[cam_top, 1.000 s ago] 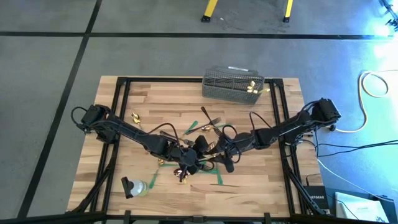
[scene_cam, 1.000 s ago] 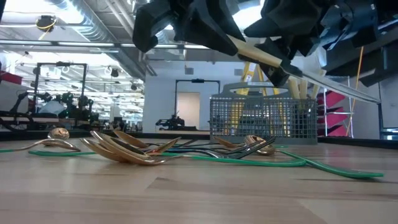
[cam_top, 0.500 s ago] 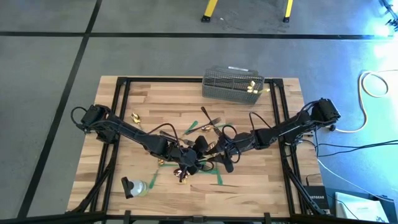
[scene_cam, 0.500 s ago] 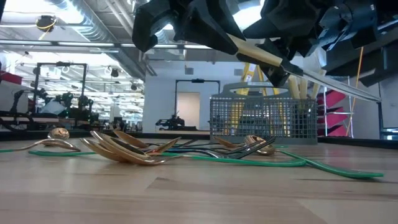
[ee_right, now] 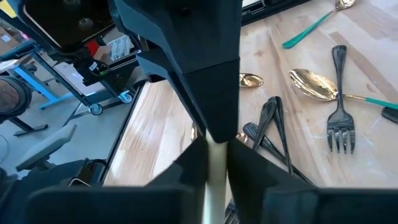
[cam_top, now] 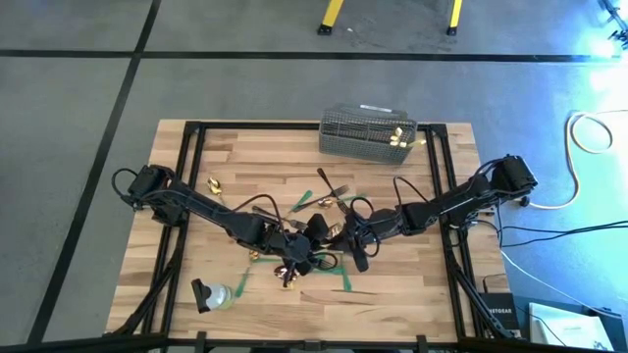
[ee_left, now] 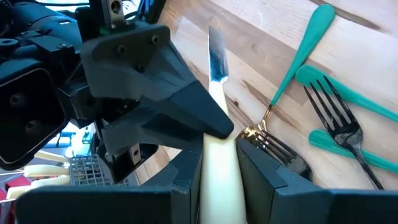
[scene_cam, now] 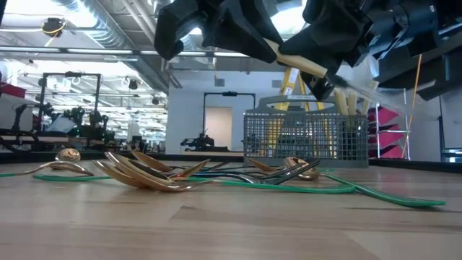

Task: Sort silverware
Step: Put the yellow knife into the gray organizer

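A cream-handled knife [scene_cam: 296,61] hangs slanted in the air over the middle of the table, with both grippers on it. My left gripper [cam_top: 312,239] is shut on its handle, and my right gripper [cam_top: 340,235] is shut on it farther along, toward the blade [ee_left: 216,50]. Below them the other silverware lies flat on the wood: gold spoons [scene_cam: 144,173], dark forks [ee_right: 339,124] and a gold spoon [ee_right: 314,84]. A grey wire mesh basket [cam_top: 368,132] stands at the far edge with some pieces in it. My left gripper pinches the knife's cream handle [ee_left: 217,177] between its two fingers, which lie along it. The knife is clear of the table, its blade slanting down away from the fingers. My right gripper pinches the same knife [ee_right: 216,163] between its two fingers, close beyond the left gripper's fingertips [ee_right: 205,93], coming from the table's right. In the low view its fingers [scene_cam: 328,61] are on the handle, short of where it meets the blade.
Green silverware handles [cam_top: 345,279] lie on the wood under and near the grippers. A pale bottle-like object [cam_top: 211,294] lies near the front left. Black frame rails [cam_top: 186,196] run along both sides of the table.
My right gripper has shut on the knife, which my left gripper has kept holding in the air. The arms and the knife have stayed in place.
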Controlling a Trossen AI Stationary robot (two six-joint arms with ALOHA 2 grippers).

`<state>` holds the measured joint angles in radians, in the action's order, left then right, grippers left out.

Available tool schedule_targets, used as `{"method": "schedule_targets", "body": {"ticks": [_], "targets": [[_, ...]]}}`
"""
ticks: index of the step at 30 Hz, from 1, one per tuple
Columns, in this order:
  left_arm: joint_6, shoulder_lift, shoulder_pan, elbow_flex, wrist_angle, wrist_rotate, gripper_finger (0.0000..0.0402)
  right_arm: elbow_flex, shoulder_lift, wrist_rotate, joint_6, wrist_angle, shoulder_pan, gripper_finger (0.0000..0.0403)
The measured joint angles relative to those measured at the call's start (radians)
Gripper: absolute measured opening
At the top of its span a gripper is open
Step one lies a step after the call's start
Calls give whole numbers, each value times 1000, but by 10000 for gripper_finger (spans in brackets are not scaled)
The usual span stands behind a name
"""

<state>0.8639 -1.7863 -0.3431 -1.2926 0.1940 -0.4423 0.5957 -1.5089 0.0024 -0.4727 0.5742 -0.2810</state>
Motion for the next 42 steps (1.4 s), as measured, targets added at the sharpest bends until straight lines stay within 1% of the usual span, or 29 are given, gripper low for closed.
{"method": "schedule_targets", "body": {"ticks": [3, 7, 13, 16, 22, 26, 29, 33, 36, 39, 42], "targets": [[0, 0, 0, 0, 1, 0, 59, 0, 0, 0, 10, -1, 0, 12], [0, 0, 0, 0, 1, 0, 59, 0, 0, 0, 18, -1, 0, 16], [0, 0, 0, 0, 1, -7, 63, 0, 0, -1, 29, -1, 0, 9], [1, 0, 0, 0, -4, -19, 96, 0, 1, -1, 31, 3, 0, 9], [12, 0, -4, 0, -2, -106, 174, 0, 1, -9, 10, 5, 0, 8], [-86, 0, -15, 0, 10, -115, 214, 0, 1, -4, 10, 2, -1, 7], [-144, 0, -24, 0, 32, -115, 229, 0, 1, 1, 12, -3, -1, 7], [-229, 0, -31, 0, 103, -132, 231, 0, 21, 11, 13, -68, 0, 7], [-301, 0, -32, 0, 165, -142, 229, 0, 71, 56, 16, -165, 0, 7], [-410, 2, -31, 5, 253, -162, 229, 0, 145, 111, 37, -262, 0, 4], [-490, 1, -42, 27, 274, -160, 229, 0, 242, 166, 63, -349, 0, 1]]}}
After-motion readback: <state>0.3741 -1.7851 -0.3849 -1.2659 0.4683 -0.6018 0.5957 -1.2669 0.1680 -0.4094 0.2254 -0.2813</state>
